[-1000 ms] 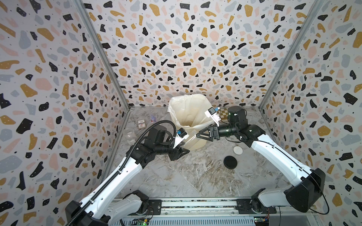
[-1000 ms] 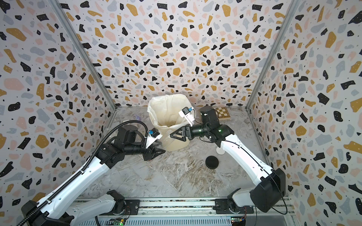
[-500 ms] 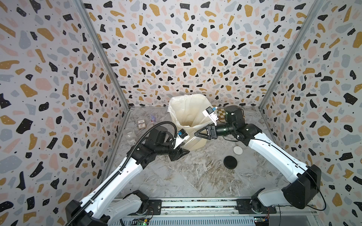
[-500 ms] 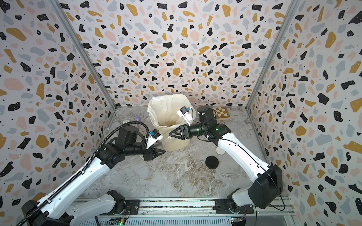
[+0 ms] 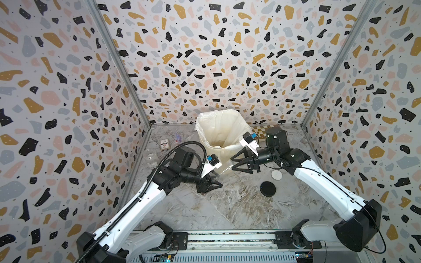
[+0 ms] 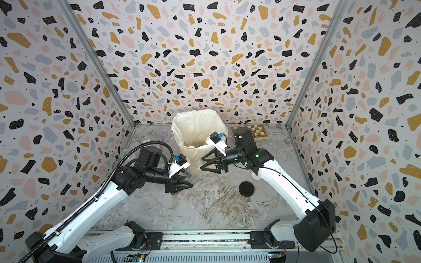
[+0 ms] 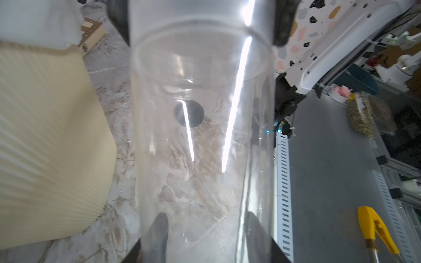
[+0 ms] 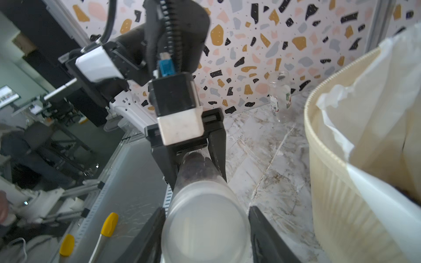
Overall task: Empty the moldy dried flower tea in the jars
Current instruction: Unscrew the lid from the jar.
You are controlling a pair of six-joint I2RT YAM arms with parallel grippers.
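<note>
A clear jar (image 5: pixel 225 169) hangs level in front of the bin, between both arms. My left gripper (image 5: pixel 217 181) is shut on its base end, and through the glass its fingers (image 7: pixel 159 227) press both sides of the jar (image 7: pixel 202 136). My right gripper (image 5: pixel 232 163) is shut on the frosted lid (image 8: pixel 204 227) at the other end, a jaw against each side. The jar is empty. Another clear jar (image 5: pixel 150 157) stands open by the left wall, and its label (image 8: pixel 274 105) shows in the right wrist view.
The tall cream ribbed bin (image 5: pixel 216 154) with a white bag stands just behind the held jar. A black lid (image 5: pixel 268 188) and a white lid (image 5: pixel 276 174) lie on the marbled floor to the right. A chequered board (image 5: pixel 262 131) is at the back. A small labelled item (image 5: pixel 164 144) lies back left.
My right gripper stayed at its end of the jar. The left arm and the jar stayed still.
</note>
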